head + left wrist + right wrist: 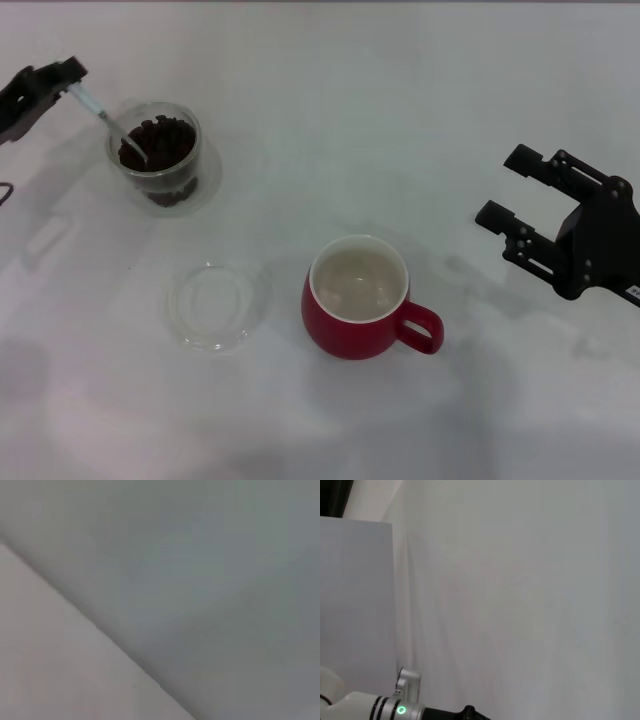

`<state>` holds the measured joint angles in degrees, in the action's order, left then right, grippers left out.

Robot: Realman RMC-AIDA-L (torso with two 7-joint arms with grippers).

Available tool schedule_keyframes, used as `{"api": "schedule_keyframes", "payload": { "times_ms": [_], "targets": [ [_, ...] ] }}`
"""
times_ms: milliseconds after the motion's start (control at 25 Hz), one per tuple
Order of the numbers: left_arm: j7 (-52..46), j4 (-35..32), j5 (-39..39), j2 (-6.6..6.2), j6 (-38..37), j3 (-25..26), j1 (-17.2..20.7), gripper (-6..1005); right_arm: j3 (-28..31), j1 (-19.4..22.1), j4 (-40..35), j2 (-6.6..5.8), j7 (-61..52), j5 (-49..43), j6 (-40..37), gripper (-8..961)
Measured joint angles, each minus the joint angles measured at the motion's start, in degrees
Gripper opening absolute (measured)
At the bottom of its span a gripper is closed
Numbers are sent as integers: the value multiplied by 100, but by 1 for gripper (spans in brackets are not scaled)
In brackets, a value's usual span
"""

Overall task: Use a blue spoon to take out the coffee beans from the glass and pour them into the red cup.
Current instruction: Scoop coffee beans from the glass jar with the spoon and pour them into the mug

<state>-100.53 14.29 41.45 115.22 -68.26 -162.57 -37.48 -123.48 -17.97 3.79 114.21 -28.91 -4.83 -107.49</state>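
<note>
In the head view the glass (157, 155) stands at the far left, filled with dark coffee beans (160, 142). My left gripper (62, 78) is at the far left edge, shut on the pale handle of the blue spoon (108, 122), whose bowl dips into the beans. The red cup (358, 296) stands in the middle toward the front, cream inside, no beans showing, handle to the right. My right gripper (508, 186) hovers open and empty at the right, apart from the cup. The wrist views show none of these things.
A flat clear glass dish (217, 305) lies on the white table (400, 100) between the glass and the red cup. The left wrist view shows only blank surfaces. The right wrist view shows a white wall and part of an arm (375, 707).
</note>
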Motion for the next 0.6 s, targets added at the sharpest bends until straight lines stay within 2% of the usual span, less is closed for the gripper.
{"api": "schedule_keyframes", "payload": {
  "times_ms": [280,600],
  "targets": [
    [-418,-43,448,-7,-41,13,382,123,0,-19,-7,-22,-1,0,71,657],
    [-516,-305,920,-139,-271,31,684,122,-12,-51,5,-2,-6,0,152,657]
  ]
}}
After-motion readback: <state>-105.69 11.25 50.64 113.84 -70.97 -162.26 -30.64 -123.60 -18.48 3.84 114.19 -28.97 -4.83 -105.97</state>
